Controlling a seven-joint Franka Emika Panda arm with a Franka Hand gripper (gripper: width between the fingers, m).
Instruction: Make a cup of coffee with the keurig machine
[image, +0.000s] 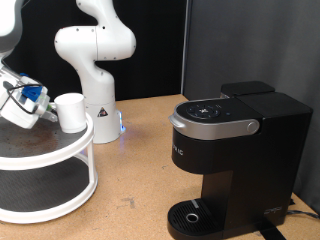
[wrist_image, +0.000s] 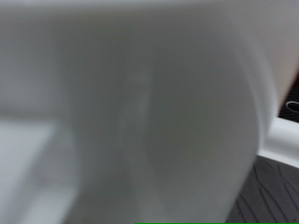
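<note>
The white cup (image: 70, 112) stands upright on the top tier of a round white two-tier stand (image: 45, 158) at the exterior view's left. My gripper (image: 48, 106) reaches in from the left edge and is right at the cup's side. In the wrist view the cup (wrist_image: 140, 103) fills almost the whole frame, blurred and very close. The black keurig machine (image: 240, 160) stands at the exterior view's right with its silver-grey lid handle (image: 215, 126) down. Its round drip tray (image: 193, 215) has nothing on it.
The robot's white base (image: 97, 70) stands behind the stand, at the back of the brown table (image: 135, 180). The stand's lower tier (image: 40, 190) is dark. A black curtain forms the backdrop.
</note>
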